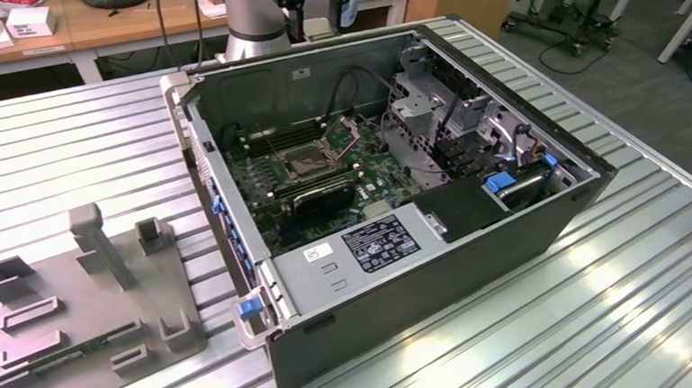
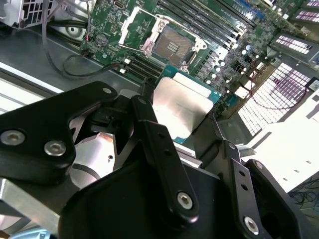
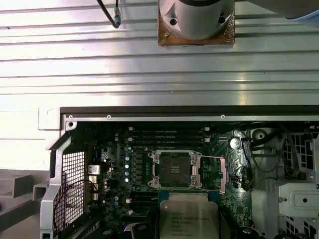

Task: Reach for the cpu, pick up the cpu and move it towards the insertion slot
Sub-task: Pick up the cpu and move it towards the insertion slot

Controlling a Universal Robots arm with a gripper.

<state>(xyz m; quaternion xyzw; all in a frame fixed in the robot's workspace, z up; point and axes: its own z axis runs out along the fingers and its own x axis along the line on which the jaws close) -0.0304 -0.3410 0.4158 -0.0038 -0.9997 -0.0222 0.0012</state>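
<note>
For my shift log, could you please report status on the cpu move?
Gripper shut on the cpu. Cpu held above the motherboard, near the insertion slot, not seated. Socket open, nothing blocking.

Cpu up in the air, flat, pale silvery top showing, hanging just beside the slot, square dark socket, silver frame, open on the green board

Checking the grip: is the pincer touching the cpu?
Touching. In the second wrist view the pincer fingers clamp the cpu's edges.
</note>
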